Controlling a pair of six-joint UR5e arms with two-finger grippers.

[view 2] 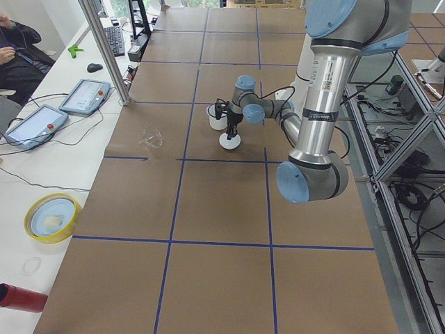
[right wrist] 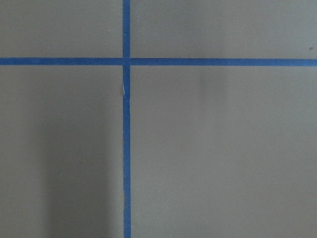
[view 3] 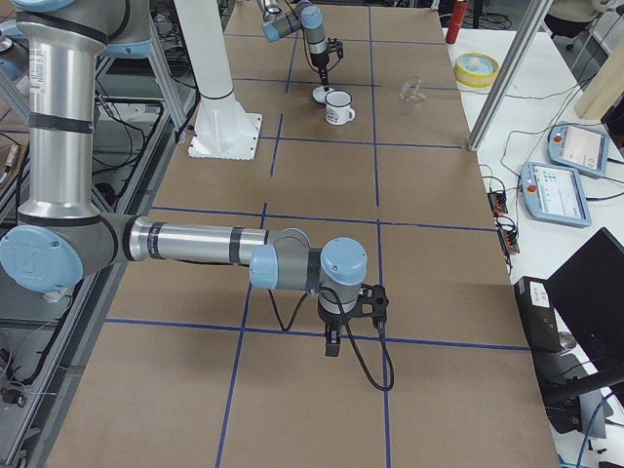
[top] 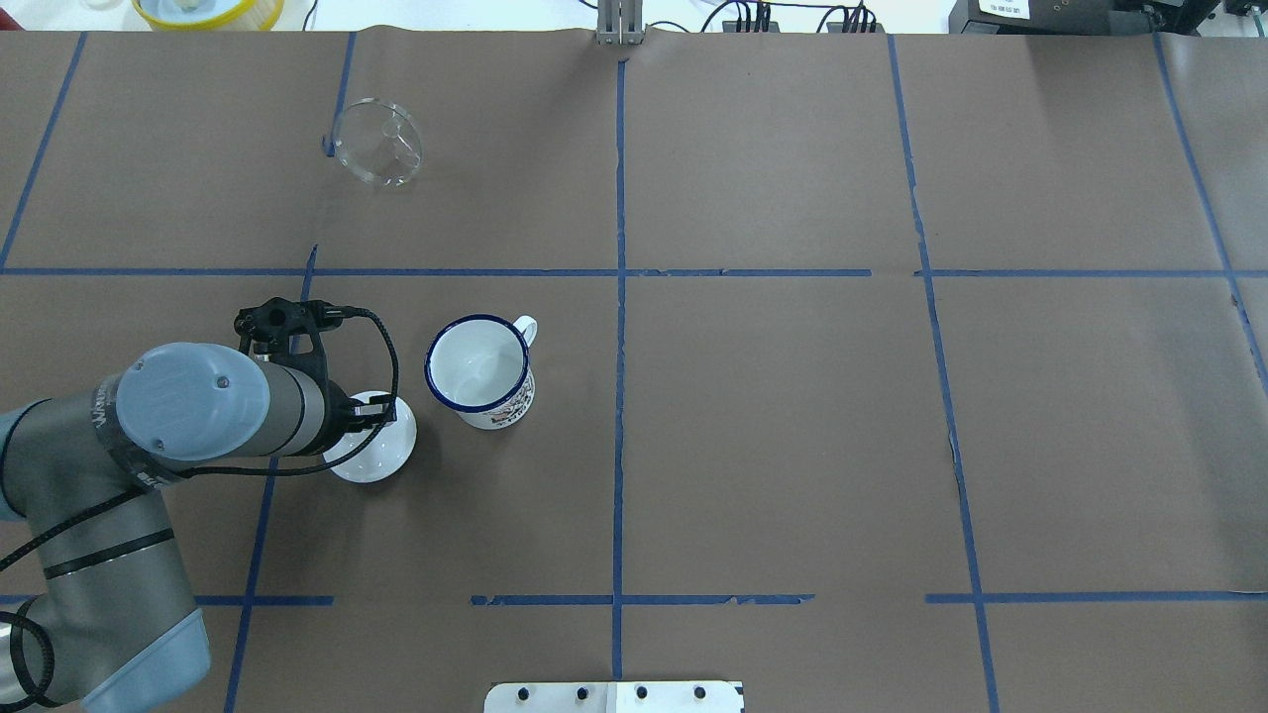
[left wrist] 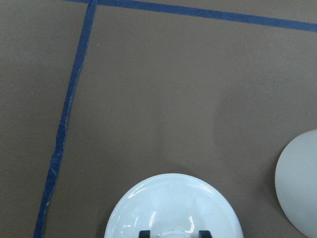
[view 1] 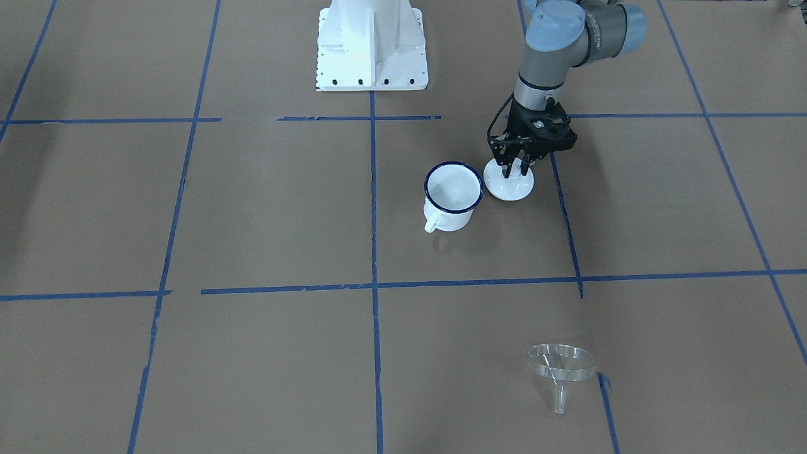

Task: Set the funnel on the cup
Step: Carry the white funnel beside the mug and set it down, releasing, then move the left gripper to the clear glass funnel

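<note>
The clear funnel lies on its side on the paper, far from both arms; it also shows in the overhead view. The cup, a white mug with a blue rim, stands upright and empty. My left gripper points down, shut on the knob of a round white lid that sits on the table right beside the cup. In the left wrist view the fingertips flank the knob over the lid. My right gripper hangs over bare paper far away; it is open.
The robot's white base plate stands at the table's robot side. Blue tape lines grid the brown paper. A yellow bowl and tablets sit beyond the table's far edge.
</note>
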